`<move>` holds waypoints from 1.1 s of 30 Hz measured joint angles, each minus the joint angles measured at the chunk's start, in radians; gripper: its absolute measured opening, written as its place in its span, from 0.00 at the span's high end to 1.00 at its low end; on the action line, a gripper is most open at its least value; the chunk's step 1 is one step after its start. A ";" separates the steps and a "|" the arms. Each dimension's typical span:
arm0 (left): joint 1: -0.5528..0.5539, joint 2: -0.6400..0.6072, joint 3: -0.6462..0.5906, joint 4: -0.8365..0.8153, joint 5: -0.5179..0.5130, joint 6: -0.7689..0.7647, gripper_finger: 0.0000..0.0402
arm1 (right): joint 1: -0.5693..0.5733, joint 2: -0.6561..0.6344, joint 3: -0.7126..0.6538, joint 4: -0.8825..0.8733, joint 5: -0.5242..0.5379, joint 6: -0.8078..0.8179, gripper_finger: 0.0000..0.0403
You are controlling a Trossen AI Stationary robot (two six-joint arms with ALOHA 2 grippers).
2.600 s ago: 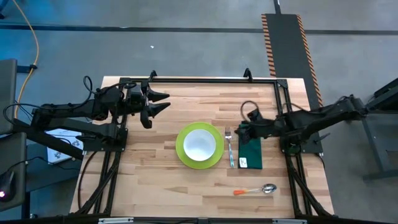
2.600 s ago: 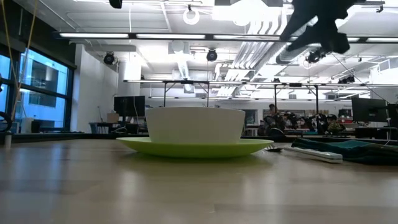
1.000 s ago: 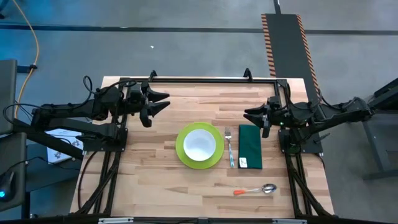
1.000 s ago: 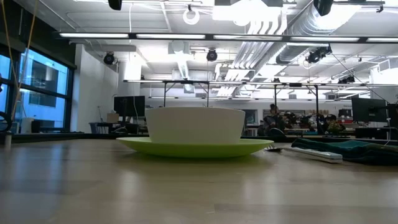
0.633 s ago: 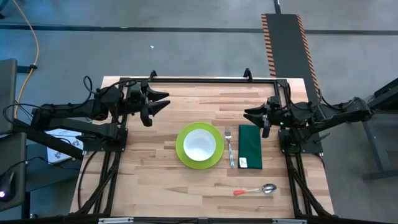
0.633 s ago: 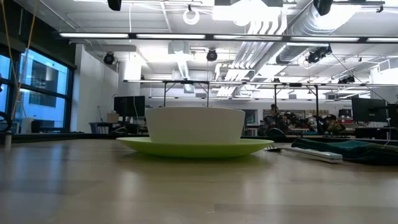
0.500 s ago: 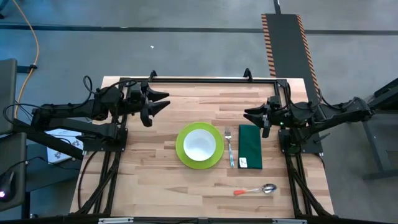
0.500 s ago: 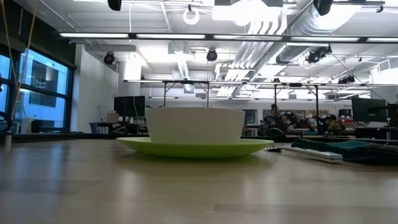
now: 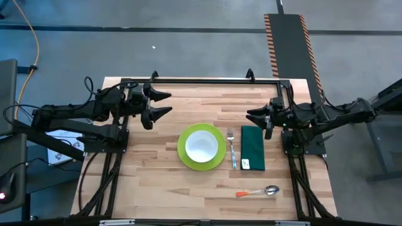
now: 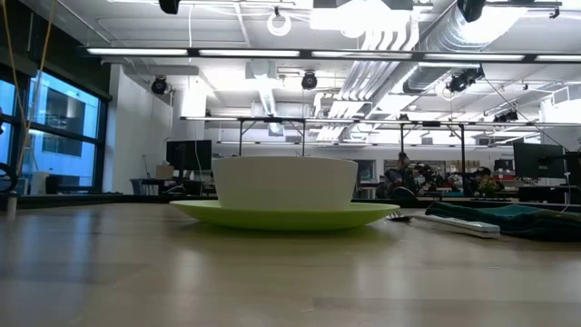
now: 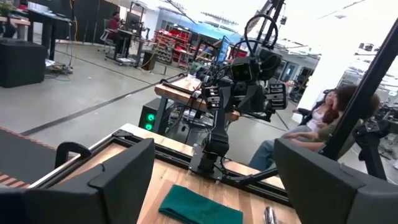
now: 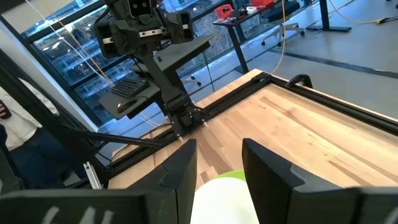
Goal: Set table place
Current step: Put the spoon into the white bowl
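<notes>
The lime-green plate (image 9: 183, 152) lies mid-table with the white bowl (image 9: 201, 145) standing in it; both also show in the low view, plate (image 10: 284, 214) and bowl (image 10: 284, 182). The silver fork (image 9: 231, 148) lies flat just right of the plate. The dark green folded napkin (image 9: 253, 147) lies flat right of the fork. The orange-handled spoon (image 9: 259, 191) lies near the front edge. My left gripper (image 9: 167, 103) hovers open above the table's far left. My right gripper (image 9: 250, 115) hovers open above the napkin's far end. Neither holds anything.
The wooden table (image 9: 151, 182) has a black frame along its far edge (image 9: 201, 81). Both arm bases stand at the table's left and right sides. A seated person (image 11: 323, 121) shows beyond the table's right side in the left wrist view.
My left gripper has opened much wider. Everything on the table has stayed where it was.
</notes>
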 joint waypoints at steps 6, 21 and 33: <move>0.000 0.000 0.000 -0.001 0.000 0.017 0.27 | 0.000 0.000 0.000 -0.041 0.000 0.000 0.71; 0.000 0.000 0.000 -0.001 0.001 0.062 0.31 | 0.000 0.002 0.000 -0.076 -0.047 -0.165 0.71; 0.000 0.000 0.000 0.000 0.008 0.121 0.31 | 0.001 0.128 0.001 0.005 -0.319 -0.017 0.71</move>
